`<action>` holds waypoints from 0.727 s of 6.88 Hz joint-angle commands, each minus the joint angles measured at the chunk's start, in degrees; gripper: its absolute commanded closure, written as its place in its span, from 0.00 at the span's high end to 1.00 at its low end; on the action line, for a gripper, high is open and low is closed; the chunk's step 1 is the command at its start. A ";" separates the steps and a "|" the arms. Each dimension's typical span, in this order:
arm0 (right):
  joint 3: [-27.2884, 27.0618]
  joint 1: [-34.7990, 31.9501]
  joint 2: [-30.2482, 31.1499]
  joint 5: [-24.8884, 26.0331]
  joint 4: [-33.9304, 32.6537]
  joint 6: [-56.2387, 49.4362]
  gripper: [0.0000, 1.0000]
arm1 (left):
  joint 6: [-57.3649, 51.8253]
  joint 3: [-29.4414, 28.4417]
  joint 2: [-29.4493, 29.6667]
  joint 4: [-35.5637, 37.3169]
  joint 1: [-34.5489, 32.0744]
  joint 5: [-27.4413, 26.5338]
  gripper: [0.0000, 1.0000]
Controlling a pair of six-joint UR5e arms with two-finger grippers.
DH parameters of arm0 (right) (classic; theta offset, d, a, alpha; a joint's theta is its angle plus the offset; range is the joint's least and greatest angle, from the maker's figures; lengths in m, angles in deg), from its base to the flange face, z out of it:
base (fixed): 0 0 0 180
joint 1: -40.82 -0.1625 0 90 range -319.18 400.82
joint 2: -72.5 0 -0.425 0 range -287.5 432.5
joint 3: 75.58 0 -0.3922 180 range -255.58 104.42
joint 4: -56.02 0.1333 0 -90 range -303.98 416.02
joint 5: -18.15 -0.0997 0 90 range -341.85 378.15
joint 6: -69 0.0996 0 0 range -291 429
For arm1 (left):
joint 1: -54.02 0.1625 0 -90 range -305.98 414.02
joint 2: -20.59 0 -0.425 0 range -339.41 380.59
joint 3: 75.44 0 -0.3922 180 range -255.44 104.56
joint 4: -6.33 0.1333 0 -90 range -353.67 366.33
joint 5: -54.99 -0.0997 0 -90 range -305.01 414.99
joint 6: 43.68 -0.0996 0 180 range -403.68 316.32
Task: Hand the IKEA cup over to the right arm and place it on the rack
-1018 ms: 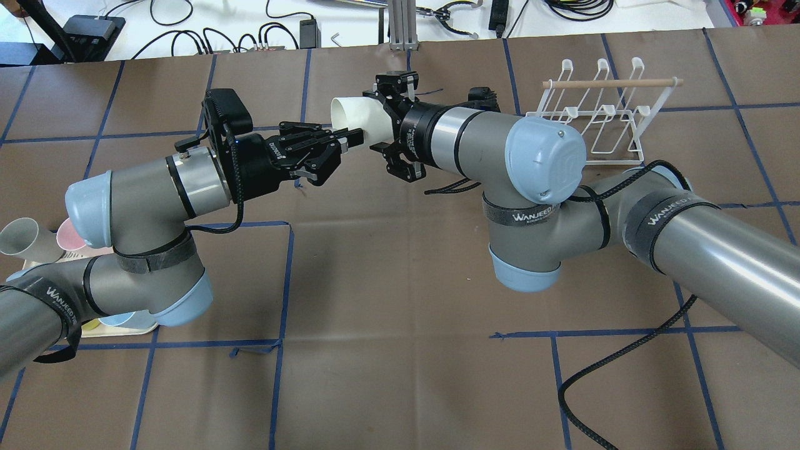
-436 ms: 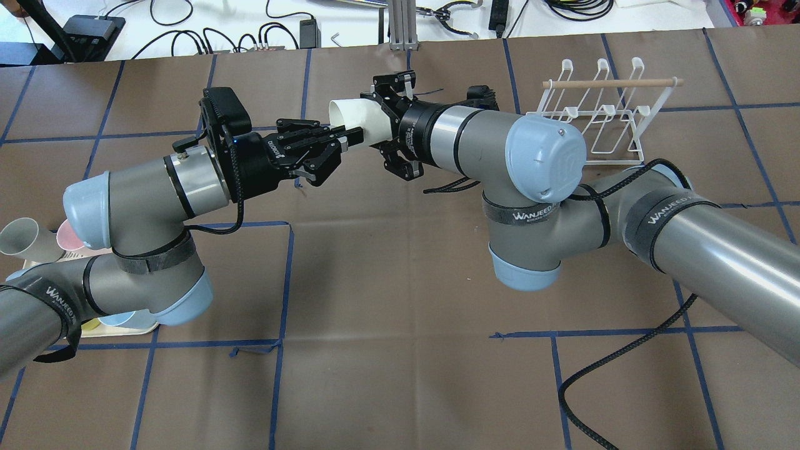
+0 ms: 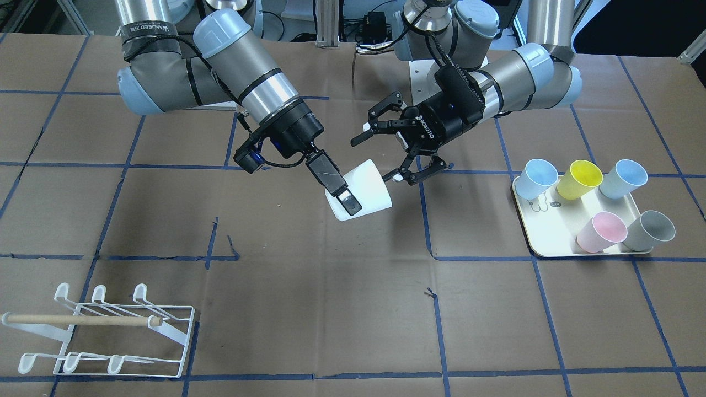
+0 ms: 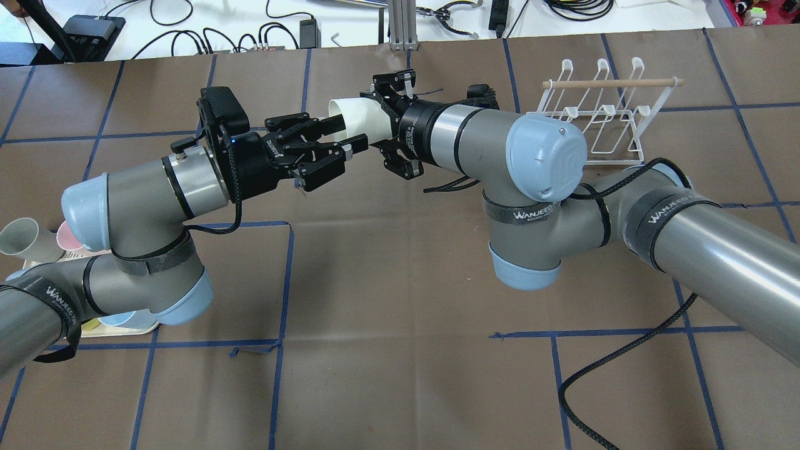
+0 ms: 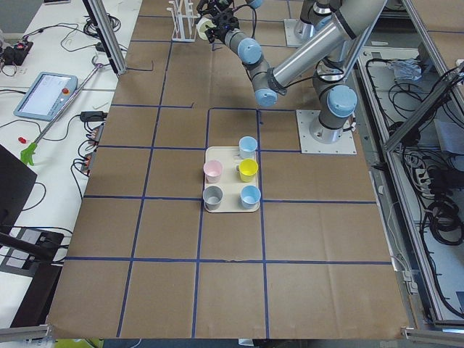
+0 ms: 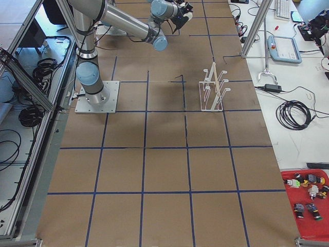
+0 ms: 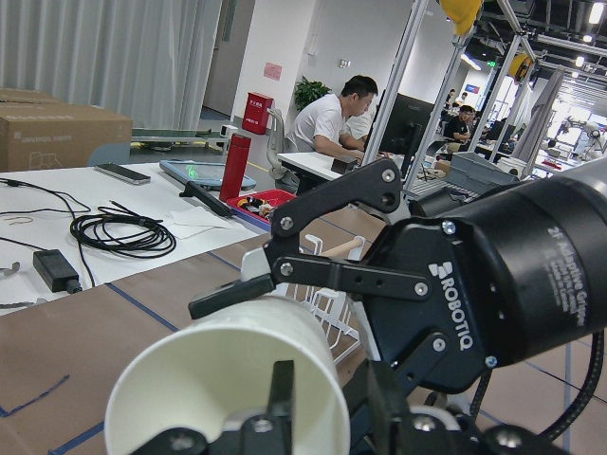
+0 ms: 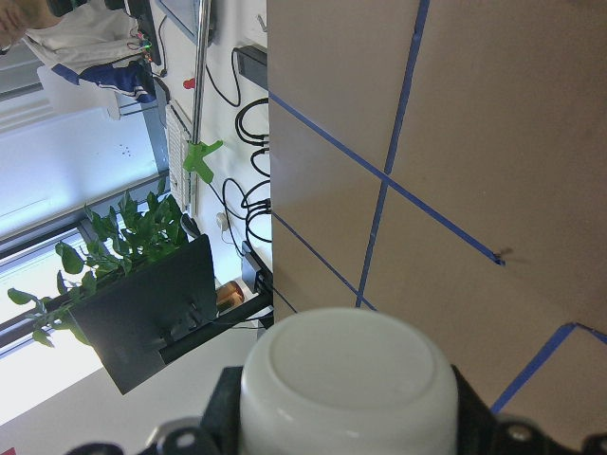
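Right gripper [image 3: 348, 203] clamped on the white IKEA cup [image 3: 368, 184], base toward its wrist, cup tilted in the air over mid-table. Left gripper [image 3: 374, 159] spread wide at the cup's rim; I can't confirm contact. Rack [image 3: 110, 331] sits well apart.

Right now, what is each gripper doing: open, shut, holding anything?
Left gripper: open, fingers spread beside the white cup, not gripping it.
Right gripper: shut on the white cup.
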 commanded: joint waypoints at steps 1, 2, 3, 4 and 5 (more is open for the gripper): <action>0.18 0.18 -0.09 -0.09 0.00 -0.17 0.54 | 0.56 -0.17 -0.78 0.01 1.14 0.06 0.98; 1.49 0.44 -0.78 -0.18 -0.09 -0.52 0.50 | 0.56 -0.09 -0.87 -0.08 2.19 -0.29 0.98; 2.54 1.83 -1.31 -0.26 0.00 -0.61 0.47 | 0.56 -0.09 -1.05 -0.25 4.29 -0.47 0.98; 2.64 4.63 -1.32 -0.27 -0.09 -3.23 0.46 | 0.47 0.09 -1.14 -0.25 7.71 -0.29 0.98; 2.82 7.53 -0.88 -0.18 0.43 -11.34 0.46 | 0.56 -0.35 -1.22 -1.04 8.70 -1.42 0.98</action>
